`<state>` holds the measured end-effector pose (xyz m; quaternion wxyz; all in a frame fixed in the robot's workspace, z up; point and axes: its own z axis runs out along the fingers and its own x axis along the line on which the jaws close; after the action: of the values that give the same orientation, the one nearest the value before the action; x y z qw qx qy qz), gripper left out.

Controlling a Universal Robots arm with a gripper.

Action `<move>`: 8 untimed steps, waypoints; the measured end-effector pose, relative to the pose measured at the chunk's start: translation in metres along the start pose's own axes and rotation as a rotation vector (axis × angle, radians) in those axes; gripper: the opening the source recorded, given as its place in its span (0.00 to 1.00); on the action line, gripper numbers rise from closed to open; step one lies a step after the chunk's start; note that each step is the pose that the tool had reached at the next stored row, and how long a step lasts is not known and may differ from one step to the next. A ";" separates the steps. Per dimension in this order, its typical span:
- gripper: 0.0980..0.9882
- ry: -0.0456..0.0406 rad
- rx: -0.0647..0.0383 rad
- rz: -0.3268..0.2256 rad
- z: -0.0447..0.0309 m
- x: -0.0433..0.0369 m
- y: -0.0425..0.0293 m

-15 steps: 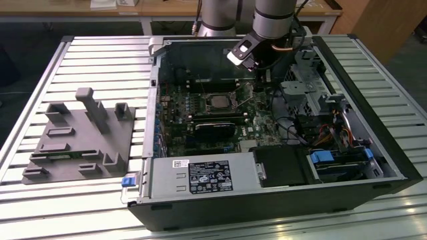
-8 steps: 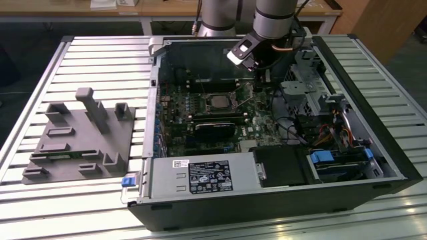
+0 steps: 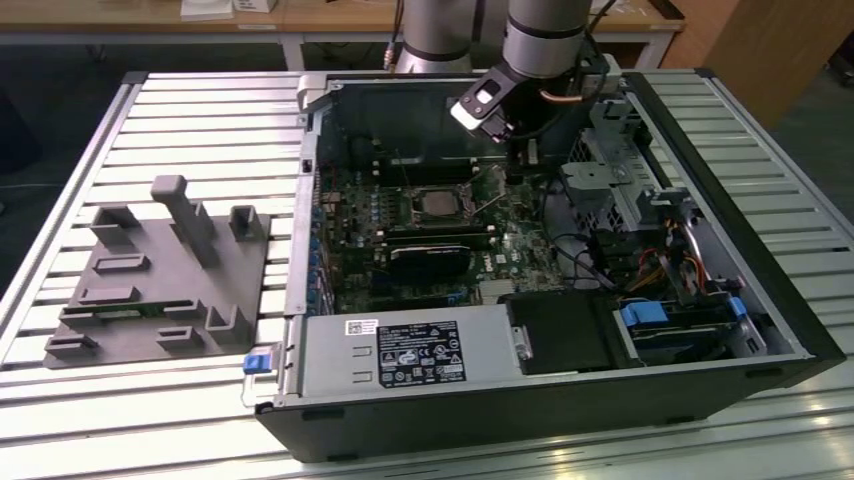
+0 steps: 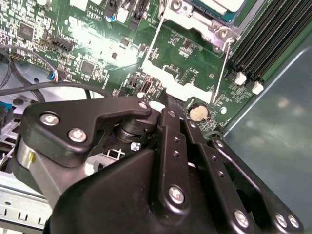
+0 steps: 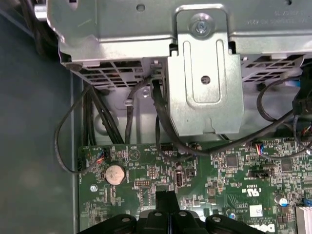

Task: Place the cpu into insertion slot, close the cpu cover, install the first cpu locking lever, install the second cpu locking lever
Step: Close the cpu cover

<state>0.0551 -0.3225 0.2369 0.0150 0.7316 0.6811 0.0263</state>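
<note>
In the exterior view the cpu (image 3: pixel 435 203) lies flat in the insertion slot (image 3: pixel 404 203) at the middle of the motherboard. My gripper (image 3: pixel 525 152) hangs above the board, toward that view's right of the slot and apart from it. The second wrist view has the cpu (image 4: pixel 219 4) with its pale top inside the silver cpu cover (image 4: pixel 195 23). Two thin silver lever rods (image 4: pixel 223 63) (image 4: pixel 152 41) run out from the slot toward my gripper (image 4: pixel 167 101). Its black fingers are shut with nothing seen between them, over the board near a coin cell (image 4: pixel 197 113).
The open computer case (image 3: pixel 787 300) stands on a slatted table. Black memory slots (image 3: pixel 430 240) lie beside the slot. A metal drive cage (image 5: pixel 204 73) with black cables (image 5: pixel 161 117) rises past the board's edge. A grey fixture (image 3: pixel 160 270) sits at the exterior view's left.
</note>
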 end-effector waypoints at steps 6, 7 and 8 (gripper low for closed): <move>0.01 0.0001 0.000 0.000 -0.0006 -0.0007 -0.0095; 0.01 0.0001 0.000 0.000 -0.0007 -0.0008 -0.0117; 0.01 0.0001 -0.001 0.000 -0.0008 -0.0010 -0.0138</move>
<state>0.0413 -0.3225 0.2369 0.0152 0.7316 0.6811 0.0266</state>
